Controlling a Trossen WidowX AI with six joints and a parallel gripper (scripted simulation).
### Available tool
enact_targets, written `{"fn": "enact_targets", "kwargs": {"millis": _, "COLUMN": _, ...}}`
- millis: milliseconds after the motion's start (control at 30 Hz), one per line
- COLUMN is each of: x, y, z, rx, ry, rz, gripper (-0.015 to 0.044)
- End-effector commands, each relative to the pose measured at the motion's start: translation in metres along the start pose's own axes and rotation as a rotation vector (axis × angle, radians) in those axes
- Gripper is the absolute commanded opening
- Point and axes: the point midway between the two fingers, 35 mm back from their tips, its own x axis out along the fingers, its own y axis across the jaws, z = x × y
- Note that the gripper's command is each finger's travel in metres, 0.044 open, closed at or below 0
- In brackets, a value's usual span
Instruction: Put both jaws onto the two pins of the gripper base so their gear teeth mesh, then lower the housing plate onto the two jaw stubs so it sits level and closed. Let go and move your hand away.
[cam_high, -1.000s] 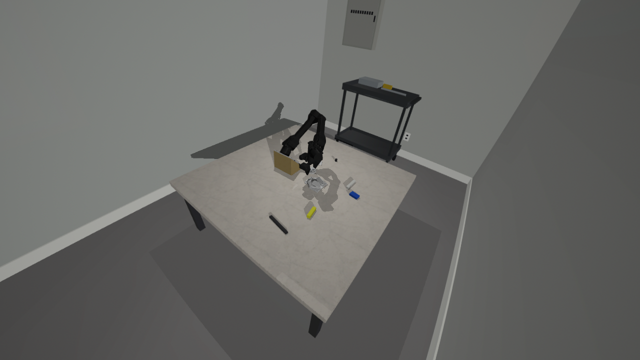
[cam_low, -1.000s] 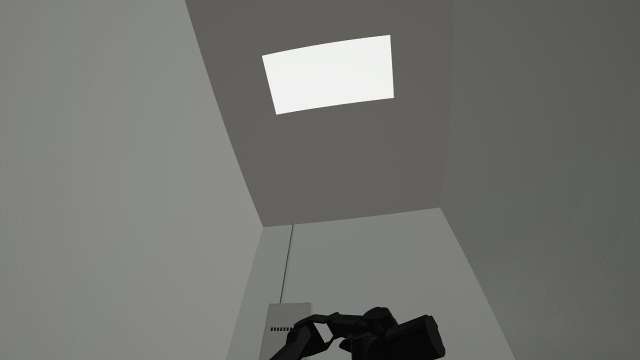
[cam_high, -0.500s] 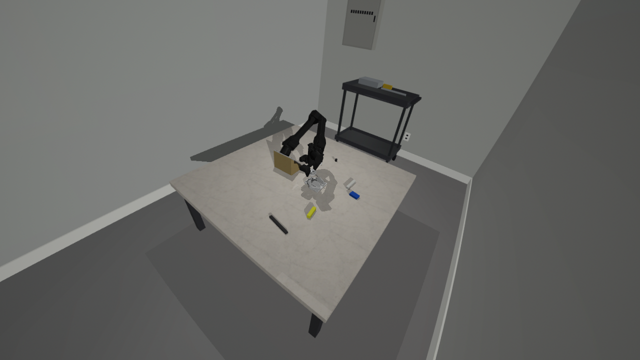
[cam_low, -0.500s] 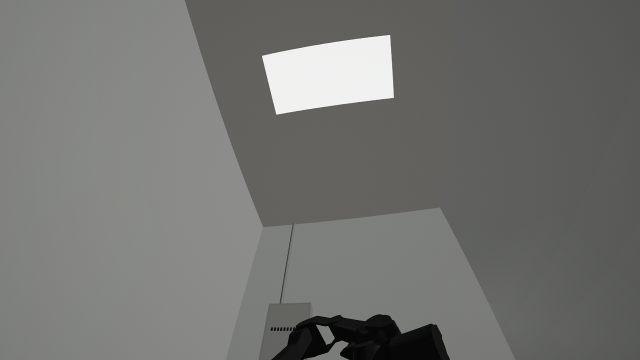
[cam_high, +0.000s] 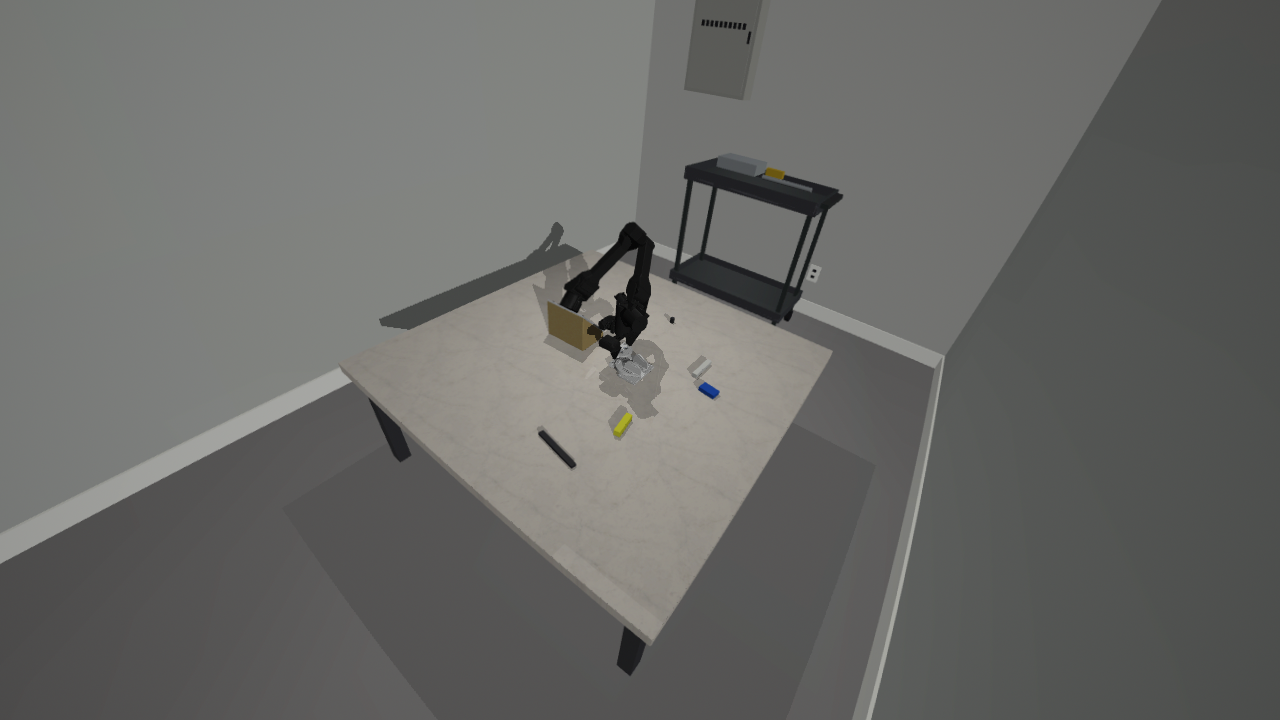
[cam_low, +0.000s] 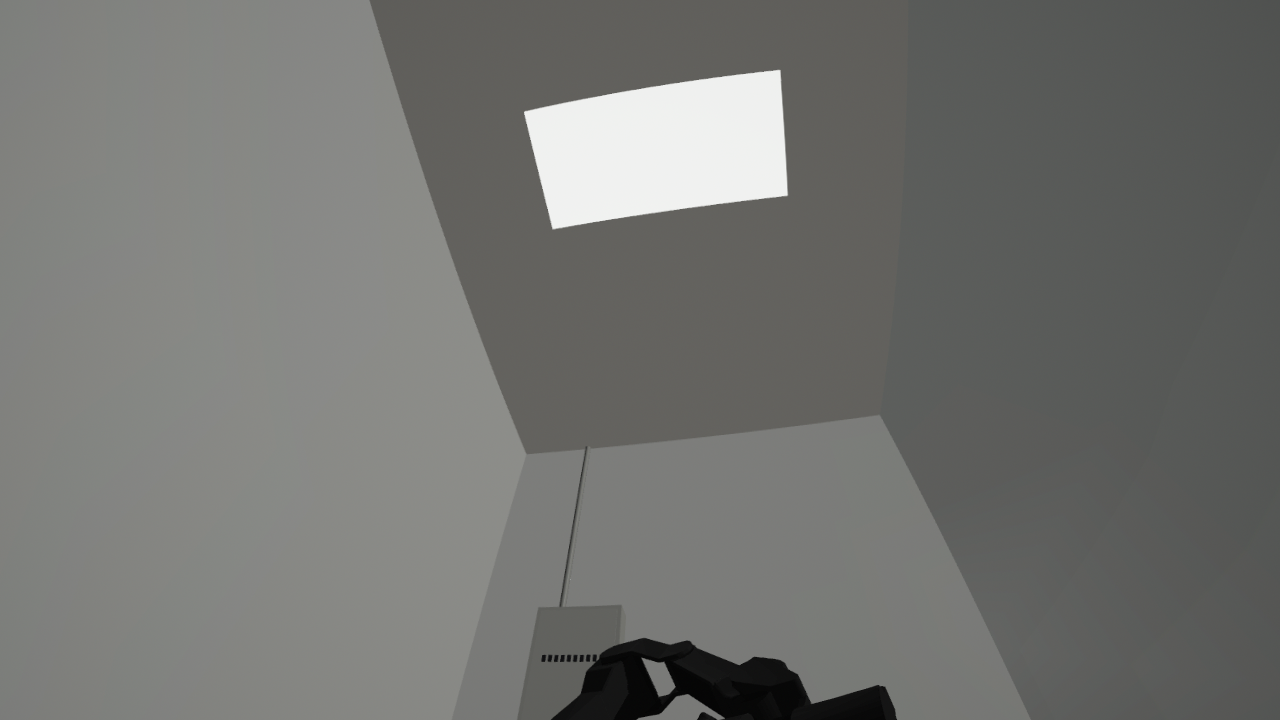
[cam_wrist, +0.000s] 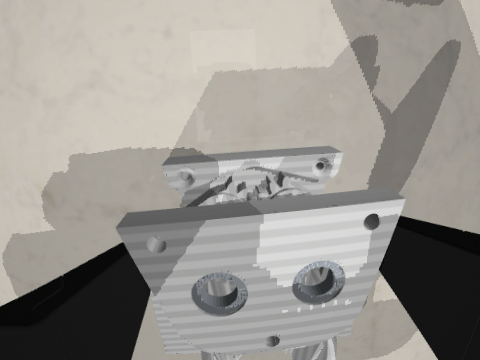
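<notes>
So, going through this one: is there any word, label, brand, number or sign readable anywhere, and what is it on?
No readable text in any of the three views.
Housing plate in the tool: holes and striped shading, no lettering.
Wall panel: a row of small dark marks, too small to tell whether they are characters.
Blue block and yellow block: no lettering visible at this size.

Shows plain gray walls above a dark gray floor, edged with a pale baseboard, and a pale, faintly marbled table on dark legs. Includes a black two-tier cart near a wall outlet, plus a gray wall cabinet. Glows white from a four-sided light panel in the brownish-gray ceiling.
</notes>
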Motion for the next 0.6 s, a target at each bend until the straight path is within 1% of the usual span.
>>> {"fn": "enact_targets", "kwargs": {"millis": 0, "x": 0.009, "y": -0.001, "z": 0.003, "rx": 0.010, "ry": -0.006, "rz": -0.007, "gripper": 0.0351}}
{"fn": "enact_targets", "kwargs": {"millis": 300, "x": 0.023, "y": -0.002, "z": 0.004, "rx": 0.009, "ry": -0.006, "rz": -0.009, "gripper": 0.0351}}
{"fn": "enact_targets", "kwargs": {"millis": 567, "x": 0.024, "y": -0.002, "z": 0.004, "rx": 0.009, "ry": -0.006, "rz": -0.009, "gripper": 0.0351}}
